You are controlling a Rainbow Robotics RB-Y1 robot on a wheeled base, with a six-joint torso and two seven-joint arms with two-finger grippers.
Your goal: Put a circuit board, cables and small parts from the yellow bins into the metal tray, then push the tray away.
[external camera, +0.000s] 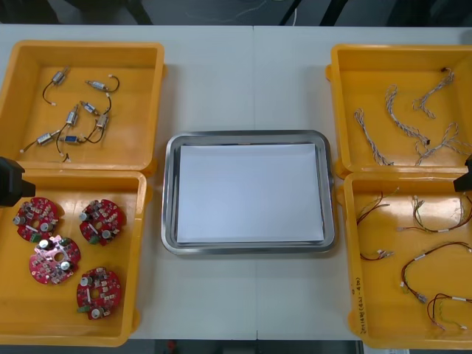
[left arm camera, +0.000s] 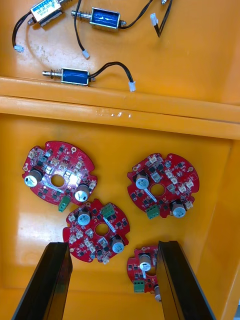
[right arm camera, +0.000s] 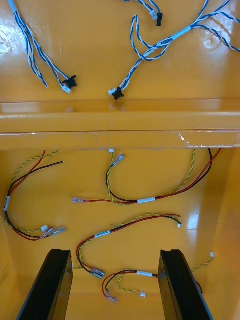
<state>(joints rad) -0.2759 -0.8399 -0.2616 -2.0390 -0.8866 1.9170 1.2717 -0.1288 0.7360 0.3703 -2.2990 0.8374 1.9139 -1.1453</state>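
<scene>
Our left tool [left arm camera: 112, 244] hangs with its fingers apart over the lower-left yellow bin [external camera: 22, 310]. 4 round red circuit boards [left arm camera: 95, 242] lie there, 2 of them reaching between the fingertips. Our right tool [right arm camera: 115, 251], fingers equally spread, hovers over the lower-right bin [external camera: 383, 310], where red and yellow cables [right arm camera: 102, 234] cross between its fingers. At the frame's centre we see the metal tray [external camera: 171, 192], white inside, resting on the worktop [external camera: 251, 81] between the 4 bins.

Brightly, evenly lit from above. Glints white on the rims between the bins [right arm camera: 197, 136], shines along the rim of the tray [external camera: 247, 137]. Casts only faint, soft shadows beside the bins on the surface [external camera: 247, 74].
</scene>
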